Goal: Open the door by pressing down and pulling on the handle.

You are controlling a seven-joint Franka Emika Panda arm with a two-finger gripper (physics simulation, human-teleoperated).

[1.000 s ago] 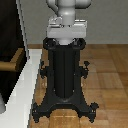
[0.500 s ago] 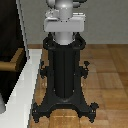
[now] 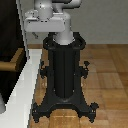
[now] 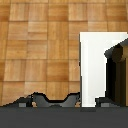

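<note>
With the handle [image 3: 11, 64] jutting from the door [image 3: 10, 35] at about nine o'clock in the exterior view and the end effector's opening impossible to tell, the arm [image 3: 50, 20] risks overshooting the lever or striking the white frame [image 3: 22, 95].

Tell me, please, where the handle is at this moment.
In the exterior view the handle is at the far left edge, sticking out from the black door, above the white frame and beside the robot's black pedestal.
</note>
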